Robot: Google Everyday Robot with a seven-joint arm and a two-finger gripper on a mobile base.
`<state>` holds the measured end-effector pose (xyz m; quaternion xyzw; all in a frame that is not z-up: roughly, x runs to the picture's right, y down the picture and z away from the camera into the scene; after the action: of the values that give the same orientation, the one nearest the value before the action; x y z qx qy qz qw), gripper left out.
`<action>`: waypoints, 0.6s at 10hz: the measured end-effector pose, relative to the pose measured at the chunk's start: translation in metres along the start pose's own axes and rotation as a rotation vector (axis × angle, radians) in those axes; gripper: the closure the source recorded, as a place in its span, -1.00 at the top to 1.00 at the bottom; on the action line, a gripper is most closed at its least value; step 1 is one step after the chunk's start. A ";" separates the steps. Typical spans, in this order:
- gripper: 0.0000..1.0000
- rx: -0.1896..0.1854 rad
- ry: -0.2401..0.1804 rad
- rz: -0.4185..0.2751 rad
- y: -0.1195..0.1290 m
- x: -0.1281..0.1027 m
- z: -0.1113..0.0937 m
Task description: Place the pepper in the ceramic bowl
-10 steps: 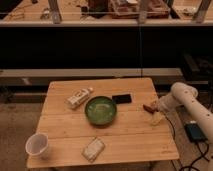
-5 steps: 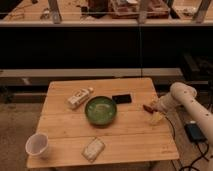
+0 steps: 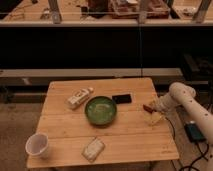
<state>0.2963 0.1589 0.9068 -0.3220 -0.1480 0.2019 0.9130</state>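
Red-brown small elongated pepper (image 3: 148,107) sits at tool (image 3: 151,108), right side of wooden tabletop (image 3: 125,132), well apart from glossy green ceramic bowl (image 3: 101,110). Tool grip: open, empty. Pepper likely light, soft, smooth; pinch mid-body gently.

Green mottled ceramic bowl (image 3: 101,110), dark red-brown pepper (image 3: 148,107) at the white claw (image 3: 152,108).
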 end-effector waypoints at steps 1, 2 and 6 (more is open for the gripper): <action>0.60 -0.001 0.000 0.000 0.000 -0.001 0.001; 0.60 -0.003 -0.001 0.001 0.001 -0.002 0.001; 0.60 -0.005 -0.002 0.001 0.001 -0.003 0.002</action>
<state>0.2925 0.1593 0.9068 -0.3241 -0.1490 0.2023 0.9120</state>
